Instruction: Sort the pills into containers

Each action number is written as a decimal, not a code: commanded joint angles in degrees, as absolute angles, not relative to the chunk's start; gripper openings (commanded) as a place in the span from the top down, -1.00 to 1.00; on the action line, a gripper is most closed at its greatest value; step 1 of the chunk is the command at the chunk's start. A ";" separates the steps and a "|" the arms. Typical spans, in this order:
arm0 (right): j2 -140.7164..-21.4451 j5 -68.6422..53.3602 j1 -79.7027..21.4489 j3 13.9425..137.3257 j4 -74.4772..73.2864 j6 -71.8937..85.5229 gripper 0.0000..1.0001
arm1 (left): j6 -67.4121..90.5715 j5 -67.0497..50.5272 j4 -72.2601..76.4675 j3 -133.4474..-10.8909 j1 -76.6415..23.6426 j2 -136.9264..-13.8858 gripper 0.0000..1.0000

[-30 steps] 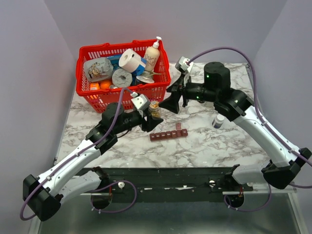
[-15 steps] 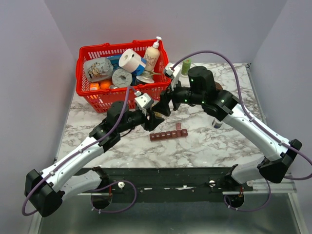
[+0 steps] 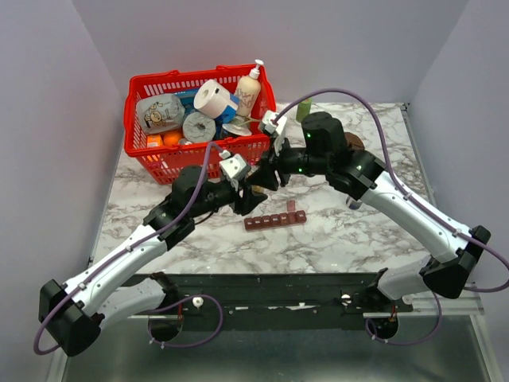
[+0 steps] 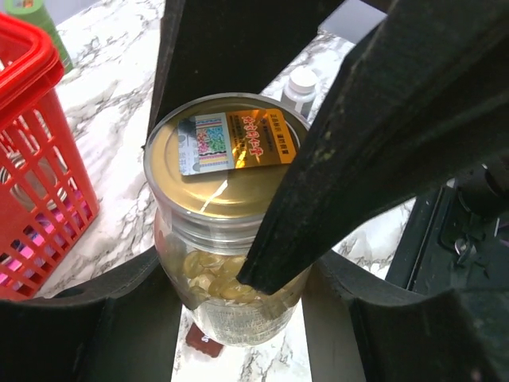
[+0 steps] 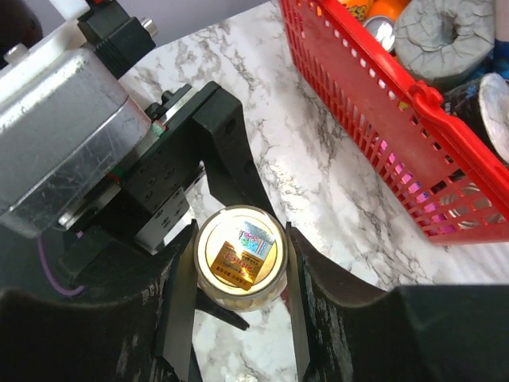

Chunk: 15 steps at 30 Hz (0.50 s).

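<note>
My left end effector point(image 3: 253, 192) clamps the clear bottle point(image 4: 215, 199) of pills point(image 4: 211, 274) over the tabletop point(image 3: 350, 232). My right end effector point(image 5: 238, 243) straddles its foil-sealed top; I cannot tell whether it grips.

The left arm point(image 3: 127, 255) stretches from its base at the near left toward the middle, with its elbow bent sharply. The left pincer point(image 3: 251, 196) points to the right. Its two fingers point(image 4: 103, 318) are closed on the sides of a small jar point(image 4: 227, 247) and hold it. The right arm point(image 3: 413, 203) comes from the near right, bends at a high elbow and reaches to the left. The right pincer point(image 3: 267, 177) is right next to the left one. Its fingers point(image 5: 179, 310) sit on both sides of the jar's lid, very close to it. I cannot tell if they squeeze it.
</note>
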<state>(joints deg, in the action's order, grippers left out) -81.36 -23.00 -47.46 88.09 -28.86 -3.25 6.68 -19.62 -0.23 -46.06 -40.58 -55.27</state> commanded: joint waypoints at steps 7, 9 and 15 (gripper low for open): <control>-76.99 -62.21 -45.62 84.90 -38.82 -30.48 0.42 | -5.09 -49.03 -8.42 -45.53 -40.61 -48.43 1.00; -77.43 -66.25 -45.44 85.60 -42.69 -38.44 0.42 | -6.23 -52.28 -10.01 -45.88 -40.61 -48.43 1.00; -77.08 -71.19 -45.53 85.26 -47.55 -44.47 0.43 | -5.63 -56.51 -11.78 -46.23 -40.61 -50.88 1.00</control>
<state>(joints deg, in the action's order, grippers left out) -77.34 -59.57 -44.88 85.60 -42.15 -35.05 -4.82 -48.29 -10.52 -45.80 -40.53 -49.21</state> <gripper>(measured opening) 0.464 0.607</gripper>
